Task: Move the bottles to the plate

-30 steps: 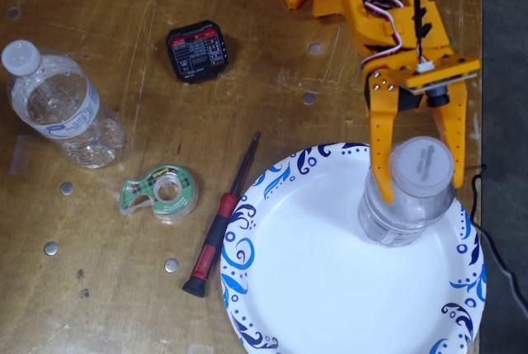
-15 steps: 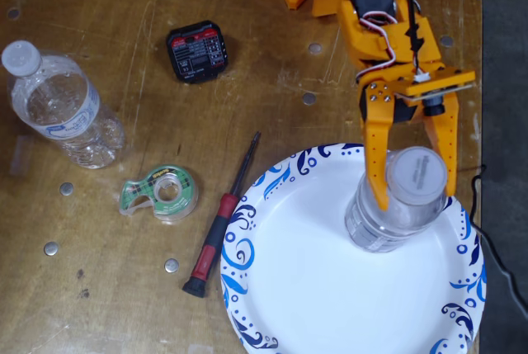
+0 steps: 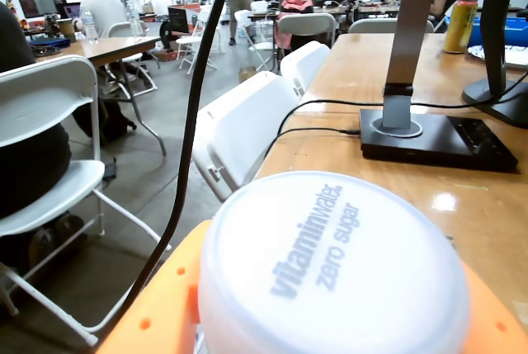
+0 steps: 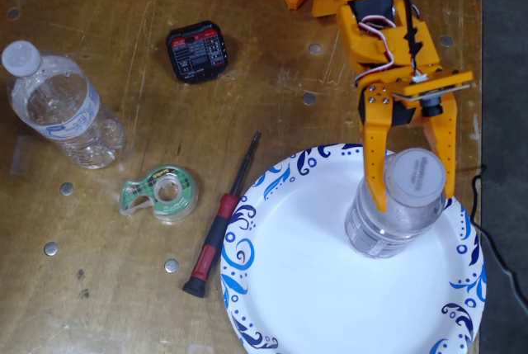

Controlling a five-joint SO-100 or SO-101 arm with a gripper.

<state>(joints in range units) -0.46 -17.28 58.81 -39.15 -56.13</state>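
Note:
In the fixed view a clear bottle with a white cap stands upright on the right part of the white plate with the blue swirl rim. My orange gripper reaches in level from the side, its two fingers close against the bottle's sides just below the cap. In the wrist view the cap, printed "vitaminwater zero sugar", fills the bottom, with an orange finger beside it. A second clear bottle with a blue-white label stands on the table at the far left, well away from the plate.
A green tape dispenser, a red and black screwdriver and a small black device lie left of the plate. The table's right edge is close to the arm. The wrist view shows a black stand base and white folding chairs.

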